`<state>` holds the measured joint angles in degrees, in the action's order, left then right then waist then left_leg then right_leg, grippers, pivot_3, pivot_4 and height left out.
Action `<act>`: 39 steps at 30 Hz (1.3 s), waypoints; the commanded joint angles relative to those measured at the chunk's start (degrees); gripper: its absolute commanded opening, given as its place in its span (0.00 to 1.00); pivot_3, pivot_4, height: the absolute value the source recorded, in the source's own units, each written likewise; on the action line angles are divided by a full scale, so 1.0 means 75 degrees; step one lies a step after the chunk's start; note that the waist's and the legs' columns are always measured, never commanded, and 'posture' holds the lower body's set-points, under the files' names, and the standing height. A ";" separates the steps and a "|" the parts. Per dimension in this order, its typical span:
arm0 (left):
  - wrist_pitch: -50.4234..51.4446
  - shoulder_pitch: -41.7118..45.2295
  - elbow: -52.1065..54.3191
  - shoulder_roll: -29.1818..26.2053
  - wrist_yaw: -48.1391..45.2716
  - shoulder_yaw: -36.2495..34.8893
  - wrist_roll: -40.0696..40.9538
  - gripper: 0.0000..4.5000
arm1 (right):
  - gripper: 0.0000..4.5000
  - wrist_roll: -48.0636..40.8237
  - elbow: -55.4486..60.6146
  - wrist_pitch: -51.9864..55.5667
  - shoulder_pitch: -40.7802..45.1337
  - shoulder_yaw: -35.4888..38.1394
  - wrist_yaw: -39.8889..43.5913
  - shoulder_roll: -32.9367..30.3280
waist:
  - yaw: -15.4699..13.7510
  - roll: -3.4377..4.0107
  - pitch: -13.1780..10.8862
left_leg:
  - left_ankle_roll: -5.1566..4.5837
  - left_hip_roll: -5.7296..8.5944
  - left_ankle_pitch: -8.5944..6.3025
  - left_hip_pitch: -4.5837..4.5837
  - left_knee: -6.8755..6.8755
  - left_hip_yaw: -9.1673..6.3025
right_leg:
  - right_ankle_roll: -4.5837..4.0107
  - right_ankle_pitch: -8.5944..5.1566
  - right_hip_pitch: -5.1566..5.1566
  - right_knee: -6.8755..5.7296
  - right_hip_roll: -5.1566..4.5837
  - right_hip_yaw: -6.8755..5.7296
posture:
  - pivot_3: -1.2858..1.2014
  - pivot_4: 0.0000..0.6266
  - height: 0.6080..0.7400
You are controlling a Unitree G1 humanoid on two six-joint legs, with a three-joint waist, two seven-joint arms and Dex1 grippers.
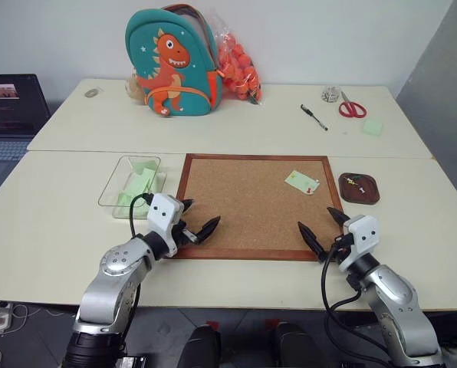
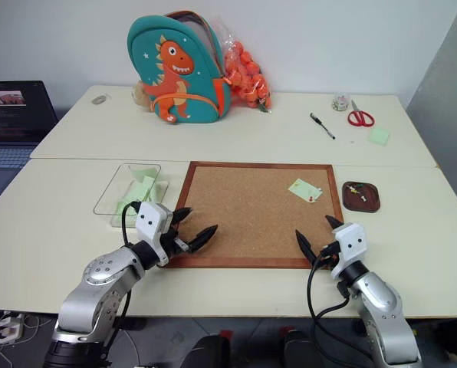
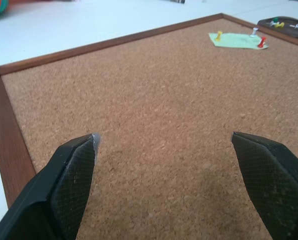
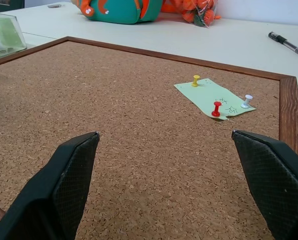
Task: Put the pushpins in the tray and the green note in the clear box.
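The green note [image 4: 214, 97] lies flat near the far right corner of the cork board [image 1: 244, 207]. Three pushpins hold it down: a yellow one [image 4: 195, 80], a red one [image 4: 216, 108] and a white one [image 4: 247, 101]. Just right of the board sits the dark brown tray [image 1: 369, 195] with a few pins in it. The clear box [image 1: 110, 188] stands left of the board with green slips inside. My left gripper [image 1: 202, 213] hovers open over the board's near left corner. My right gripper [image 1: 316, 218] is open over the near right edge, short of the note.
A dinosaur backpack [image 1: 171, 61] and a bag of orange balls [image 1: 240, 65] stand at the back of the table. A pen [image 1: 313, 117], red scissors [image 1: 351, 107] and a green sticky pad [image 1: 372, 126] lie at the back right. A laptop [image 1: 10, 107] sits far left.
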<state>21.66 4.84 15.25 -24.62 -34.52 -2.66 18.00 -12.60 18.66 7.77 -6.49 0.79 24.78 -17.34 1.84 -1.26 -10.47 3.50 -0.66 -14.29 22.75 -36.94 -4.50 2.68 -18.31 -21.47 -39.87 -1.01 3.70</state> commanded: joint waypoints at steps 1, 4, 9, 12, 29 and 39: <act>-0.0420 0.0052 0.0098 -0.0039 -0.0195 -0.0150 0.0136 0.99 | 1.00 -0.0020 0.0075 -0.0216 0.0127 0.0109 0.0040 -0.0046 | 0.0001 0.0000 0.0000 | 0.0000 0.0000 0.0000 0.0000 0.0000 0.0001 | 0.0000 0.0000 0.0000 0.0000 0.0000 0.0000 | 0.52 0.24 1.00; -0.0541 0.0070 0.0047 -0.0047 -0.0280 -0.0160 0.0137 0.99 | 1.00 -0.0028 0.0074 -0.0197 0.0175 0.0116 0.0046 -0.0056 | 0.0001 0.0000 0.0000 | 0.0000 0.0001 0.0000 0.0000 0.0000 -0.0001 | 0.0000 0.0000 0.0001 0.0000 0.0000 -0.0002 | 0.52 0.24 1.00; -0.0457 0.0175 -0.0058 -0.0075 -0.0412 -0.0170 0.0251 0.99 | 1.00 -0.0021 0.0077 -0.0182 0.0223 0.0120 0.0036 -0.0069 | 0.0001 0.0000 0.0000 | 0.0000 0.0001 0.0000 0.0000 0.0000 0.0000 | 0.0000 0.0000 0.0001 0.0000 0.0000 -0.0002 | 0.52 0.24 1.00; -0.0506 0.0283 -0.0183 -0.0098 -0.0498 -0.0147 0.0269 0.99 | 1.00 -0.0024 0.0102 -0.0159 0.0210 0.0117 0.0051 -0.0088 | 0.0001 0.0000 0.0000 | 0.0000 0.0001 0.0000 0.0000 0.0000 0.0000 | 0.0000 0.0000 0.0001 0.0000 0.0000 -0.0001 | 0.52 0.24 1.00; -0.0986 0.1550 -0.1533 -0.0076 -0.1437 0.0754 -0.0119 0.53 | 1.00 -0.0099 0.0804 0.0273 0.0446 0.0057 -0.0080 -0.0102 | -0.0001 0.0000 0.0000 | 0.0000 0.0010 0.0000 0.0000 -0.0002 -0.0001 | 0.0000 0.0000 0.0002 0.0000 0.0003 -0.0006 | 0.52 0.24 1.00; -0.1150 0.2339 -0.2394 -0.0013 -0.1846 0.1296 -0.0539 0.11 | 1.00 -0.0089 0.1425 0.1420 0.1000 0.0003 -0.0312 -0.0221 | 0.0000 0.0000 0.0000 | 0.0000 0.0013 0.0000 0.0002 -0.0002 -0.0006 | 0.0000 0.0000 0.0001 -0.0002 0.0009 -0.0011 | 0.52 0.24 1.00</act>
<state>14.25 20.85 -2.86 -24.95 -47.72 6.52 14.64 -12.91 26.55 17.01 -0.15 0.58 22.75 -18.29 1.84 -1.26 -10.47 3.49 -0.56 -14.29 22.78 -36.97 -4.55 2.68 -18.31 -21.46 -39.87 -0.94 3.61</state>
